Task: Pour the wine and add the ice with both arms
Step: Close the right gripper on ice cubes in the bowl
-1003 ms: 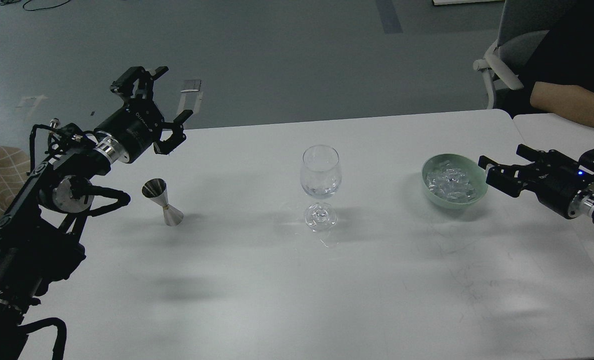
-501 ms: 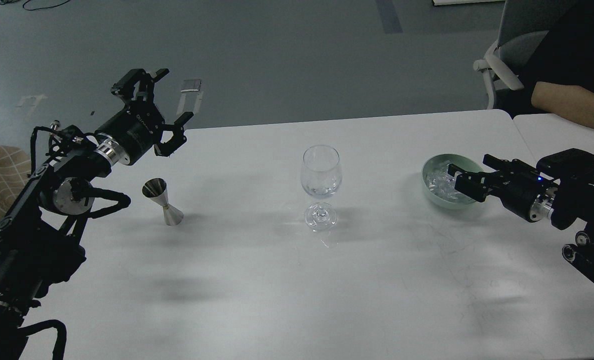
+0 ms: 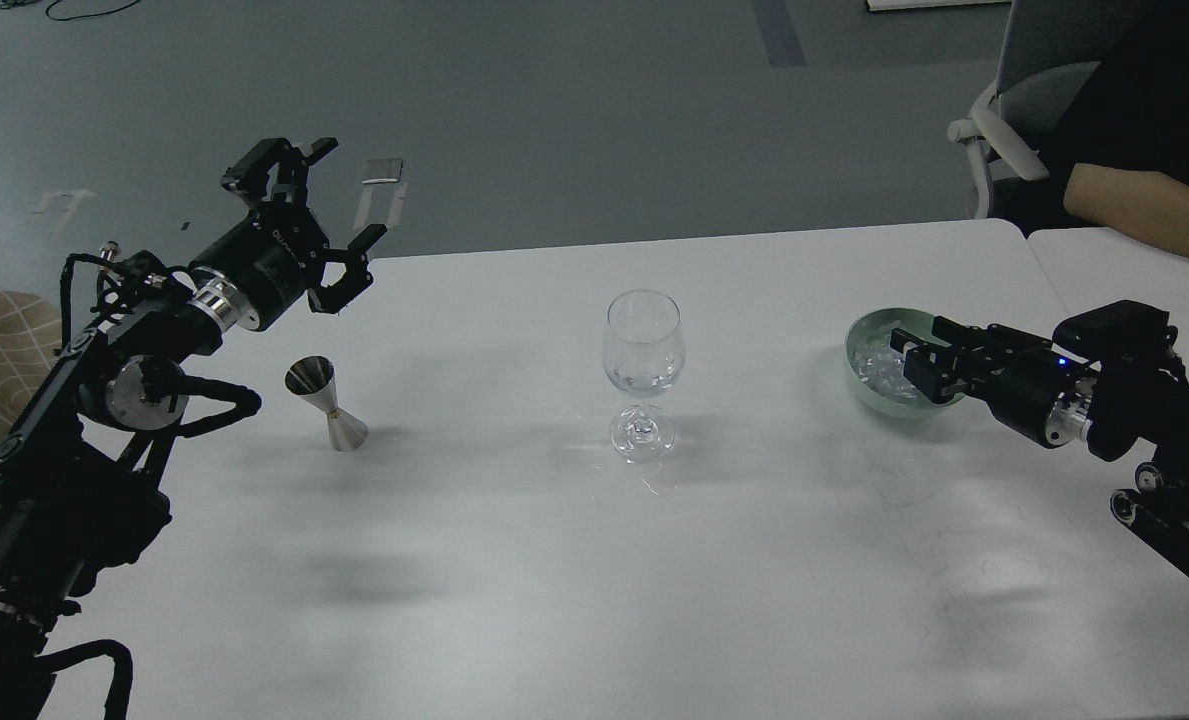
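Wine (image 3: 642, 380): your glass (image 3: 642, 340) seems to hold a little; pouring looks done.
Left gripper (image 3: 326, 215): spread apart, empty.
Right gripper (image 3: 916, 352): over ice (image 3: 879, 362); you can't tell its grip.

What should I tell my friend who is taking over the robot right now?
Left gripper: open, empty, raised above the far-left table edge, behind the metal jigger.
Right gripper: over the green bowl, at the ice; whether it is open or gripping cannot be told.
Wine glass: upright mid-table, with a little clear liquid at the bottom and no ice inside.
Done: the pour appears finished.
Left: pick up ice from the bowl and drop it into the glass.
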